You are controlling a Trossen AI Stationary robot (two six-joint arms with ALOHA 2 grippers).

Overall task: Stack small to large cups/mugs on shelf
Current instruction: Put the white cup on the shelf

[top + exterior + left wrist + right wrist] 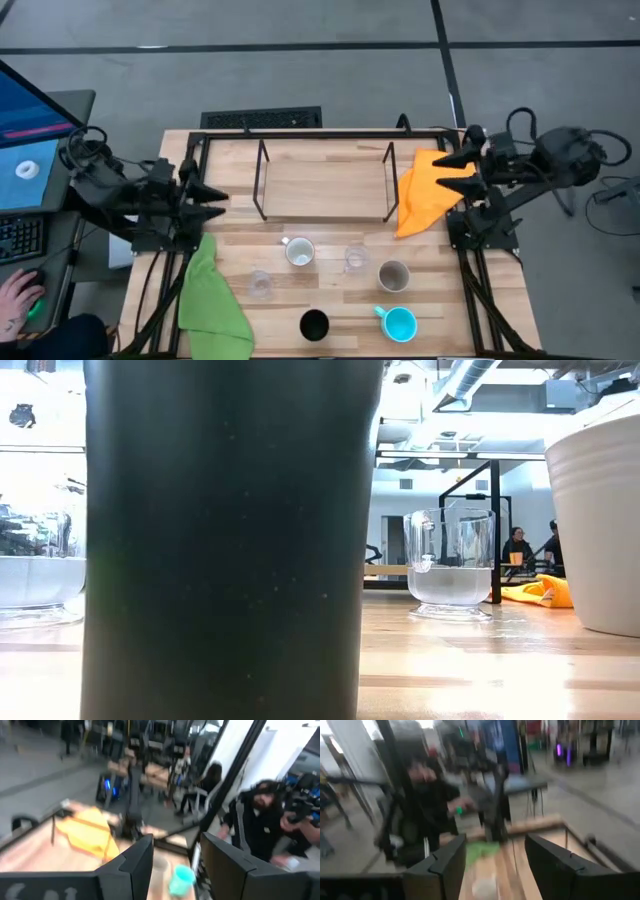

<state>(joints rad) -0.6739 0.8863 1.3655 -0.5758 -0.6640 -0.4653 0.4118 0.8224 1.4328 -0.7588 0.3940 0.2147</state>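
The shelf [325,185] stands at the table's far middle, its wooden board bare. In front of it six vessels stand on the table: a white mug [299,251], two clear glass cups [356,257] [260,284], a grey-beige mug [393,275], a black mug [314,325] and a light blue mug [399,322]. The black mug [230,540] fills the low view, with a glass cup [450,565] behind it. My left gripper [222,201] is open and empty at the shelf's left end. My right gripper [440,174] is open and empty at the shelf's right end, over an orange cloth.
An orange cloth [430,190] lies right of the shelf and a green cloth [210,300] at the near left. A larger black frame [320,135] runs along the table's far side. A person's hand [15,295] rests at a desk to the left; people sit beyond the table [260,825].
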